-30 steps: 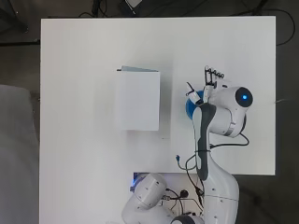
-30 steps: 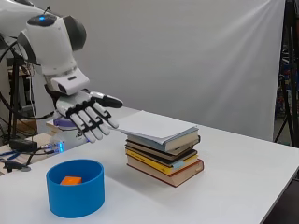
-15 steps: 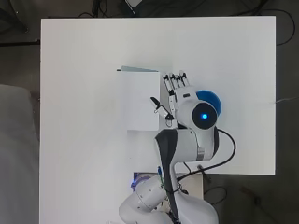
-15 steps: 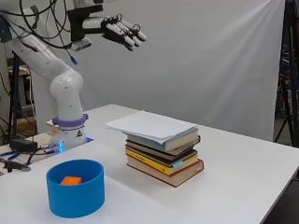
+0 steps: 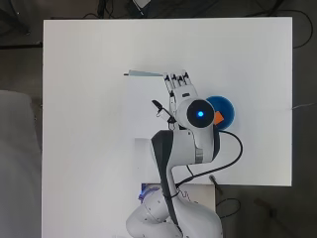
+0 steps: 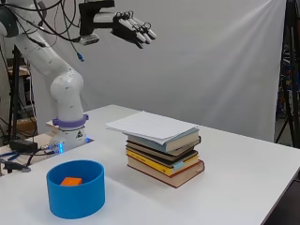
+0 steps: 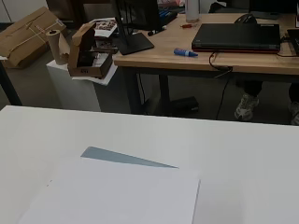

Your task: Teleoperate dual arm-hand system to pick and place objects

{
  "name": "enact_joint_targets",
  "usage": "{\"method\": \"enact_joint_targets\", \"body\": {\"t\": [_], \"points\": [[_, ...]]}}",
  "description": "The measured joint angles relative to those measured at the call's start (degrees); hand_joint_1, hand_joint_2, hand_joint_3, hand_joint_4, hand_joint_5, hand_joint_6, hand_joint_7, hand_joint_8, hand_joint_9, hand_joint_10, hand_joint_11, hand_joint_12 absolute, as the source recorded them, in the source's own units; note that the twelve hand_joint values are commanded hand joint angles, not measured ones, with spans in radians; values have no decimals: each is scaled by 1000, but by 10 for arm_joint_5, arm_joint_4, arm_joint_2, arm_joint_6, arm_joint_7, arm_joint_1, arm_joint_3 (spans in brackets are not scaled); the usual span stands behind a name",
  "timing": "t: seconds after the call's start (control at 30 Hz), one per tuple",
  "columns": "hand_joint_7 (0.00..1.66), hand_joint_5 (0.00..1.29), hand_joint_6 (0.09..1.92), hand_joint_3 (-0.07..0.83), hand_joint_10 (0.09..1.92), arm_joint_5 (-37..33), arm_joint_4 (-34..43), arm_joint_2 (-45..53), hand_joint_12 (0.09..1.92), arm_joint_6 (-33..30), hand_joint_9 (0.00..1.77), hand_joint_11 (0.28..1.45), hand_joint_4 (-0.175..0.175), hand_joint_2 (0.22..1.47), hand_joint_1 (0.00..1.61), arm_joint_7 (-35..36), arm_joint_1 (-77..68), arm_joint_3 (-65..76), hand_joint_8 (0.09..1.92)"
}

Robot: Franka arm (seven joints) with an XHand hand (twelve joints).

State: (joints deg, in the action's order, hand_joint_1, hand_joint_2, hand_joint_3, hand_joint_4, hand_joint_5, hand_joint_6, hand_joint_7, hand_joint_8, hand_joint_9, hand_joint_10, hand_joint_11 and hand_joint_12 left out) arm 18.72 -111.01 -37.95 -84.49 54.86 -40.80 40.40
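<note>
A stack of several books (image 6: pixel 161 152) stands mid-table, with white paper lying on top. A blue round bowl (image 6: pixel 75 189) (image 5: pixel 224 110) sits near the arm's side of the table and holds an orange block (image 6: pixel 71 181) (image 5: pixel 218 118). The hand (image 6: pixel 133 28) (image 5: pixel 179 85) hangs high above the table, over the stack, its fingers straight and holding nothing.
The white table (image 6: pixel 243 187) (image 5: pixel 89 59) carries only the stack and the bowl. The arm's base (image 6: pixel 70 133) stands at the table's edge with cables (image 5: pixel 223 163) trailing from it. The wrist view looks past the table's far edge to a desk (image 7: pixel 201 46) in the room.
The arm has swung from low beside the bowl up and across; the hand now hangs high over the book stack. Stack, bowl and block have not moved.
</note>
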Motion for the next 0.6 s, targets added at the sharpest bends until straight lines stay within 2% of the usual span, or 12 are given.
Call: {"method": "enact_joint_targets", "body": {"t": [0.2, 0.33, 0.6], "points": [[715, 502, 87, 2, 87, -4, 10, 12, 87, -4, 874, 549, -6, 999, 317, 3, -1, 8, 87], [651, 511, 87, 3, 87, -2, 6, 22, 87, -13, 795, 519, 11, 1008, 320, -9, -3, 5, 87], [575, 467, 87, 2, 87, -28, 28, 70, 87, -8, 678, 475, 20, 1014, 337, -38, -6, 16, 87]]}}
